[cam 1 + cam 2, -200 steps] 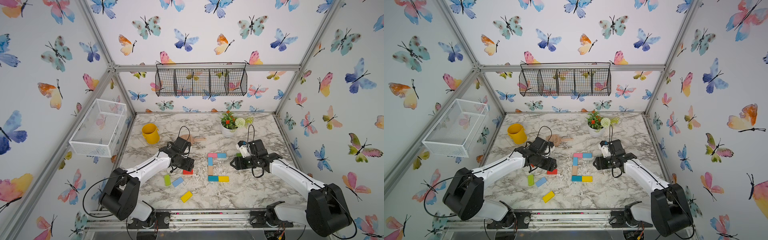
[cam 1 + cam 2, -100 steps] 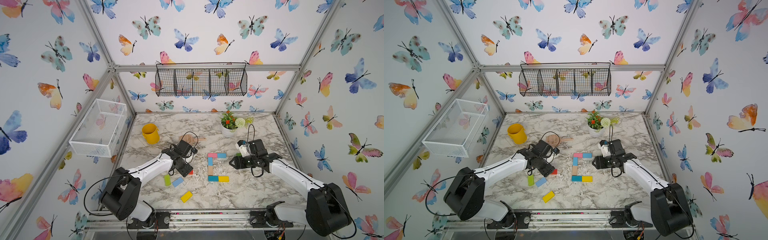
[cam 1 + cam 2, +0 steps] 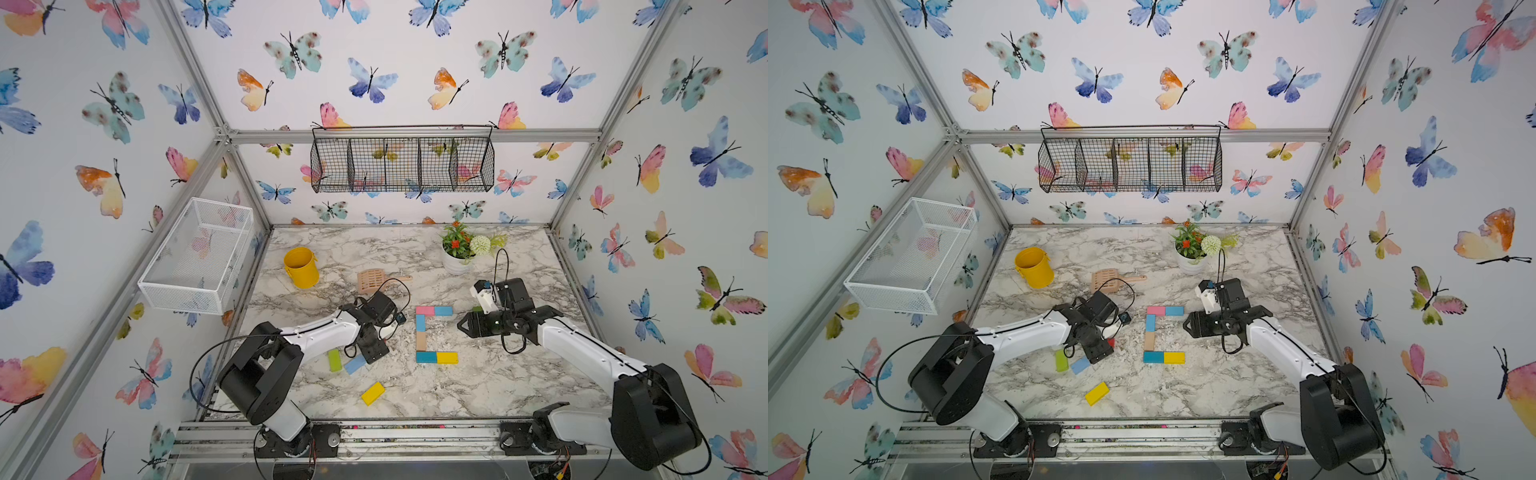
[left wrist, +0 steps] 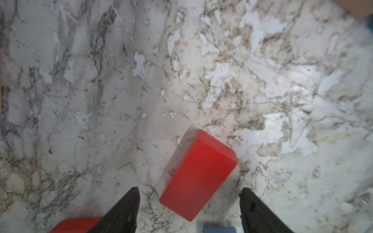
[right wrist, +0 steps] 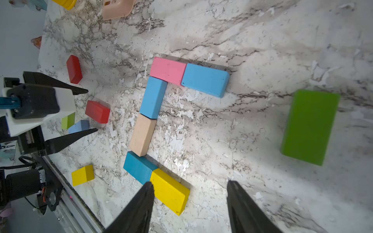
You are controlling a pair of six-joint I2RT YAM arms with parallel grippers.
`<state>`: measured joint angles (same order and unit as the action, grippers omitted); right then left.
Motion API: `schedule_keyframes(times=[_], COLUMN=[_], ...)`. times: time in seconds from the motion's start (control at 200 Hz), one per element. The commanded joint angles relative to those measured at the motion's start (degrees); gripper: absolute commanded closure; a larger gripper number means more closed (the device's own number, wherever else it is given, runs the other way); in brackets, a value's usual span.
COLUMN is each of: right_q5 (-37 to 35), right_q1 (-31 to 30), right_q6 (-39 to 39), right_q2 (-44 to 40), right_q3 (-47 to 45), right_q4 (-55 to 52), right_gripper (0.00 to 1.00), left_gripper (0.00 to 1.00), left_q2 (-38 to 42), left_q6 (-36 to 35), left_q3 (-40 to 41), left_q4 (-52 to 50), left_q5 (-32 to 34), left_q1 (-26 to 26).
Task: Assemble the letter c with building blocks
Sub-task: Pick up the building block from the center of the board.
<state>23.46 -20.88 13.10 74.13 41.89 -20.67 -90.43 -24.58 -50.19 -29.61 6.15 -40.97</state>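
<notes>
Your six-block C point(image 5: 143, 134) looks finished. See, the left gripper point(image 4: 189, 190) hangs released over a spare red block point(image 4: 198, 175) off the C's spine side; the right gripper point(image 5: 189, 182), released and empty, faces its mouth.

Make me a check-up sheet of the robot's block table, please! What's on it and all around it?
Surface: marble table, nothing spilled.
Job's things: six blocks form a C; loose green block, pale blue block, yellow block, two spare red blocks, second green block.
Clutter: yellow bucket, tan scoop, flower pot.
Grippers: left gripper open, a red block between its jaws, not gripped; right gripper open, empty.
Cables: black cable loops by the left arm's base; more at both wrists.
Surroundings: black wire basket and white wire basket on butterfly walls.
</notes>
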Motion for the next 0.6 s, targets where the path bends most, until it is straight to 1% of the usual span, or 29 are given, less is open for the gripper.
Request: schedule_keyframes(times=[0.0, 0.075, 0.155, 0.3, 0.395, 0.591], right_q5=[0.4, 0.4, 0.2, 0.1, 0.1, -0.4], right_q1=[-0.1, -0.1, -0.1, -0.1, -0.1, -0.1], right_q6=[0.7, 0.8, 0.8, 0.7, 0.7, 0.3], right_q2=[-0.1, -0.1, -0.4, -0.6, -0.9, -1.4], right_q3=[-0.3, -0.1, -0.1, 0.0, 0.0, 0.3], right_q4=[-0.3, -0.4, -0.6, -1.0, -1.0, -1.8], right_gripper=[0.39, 0.39, 0.39, 0.39, 0.39, 0.39], left_gripper=[0.23, 0.26, 0.29, 0.31, 0.37, 0.46], left_q2=[-0.4, 0.2, 0.5, -0.3, -1.7, -3.9], left_q6=[-1.0, -0.4, -0.2, 0.1, 0.5, 0.7], left_q3=[-0.3, -0.7, -0.7, -0.6, -1.0, -1.9], left_q4=[1.7, 1.6, 1.0, -0.2, -1.0, -2.1], left_q5=[-0.9, -4.0, -5.8, -8.6, -10.0, -12.8], left_q1=[0.7, 1.9, 2.6, 2.9, 3.1, 3.1])
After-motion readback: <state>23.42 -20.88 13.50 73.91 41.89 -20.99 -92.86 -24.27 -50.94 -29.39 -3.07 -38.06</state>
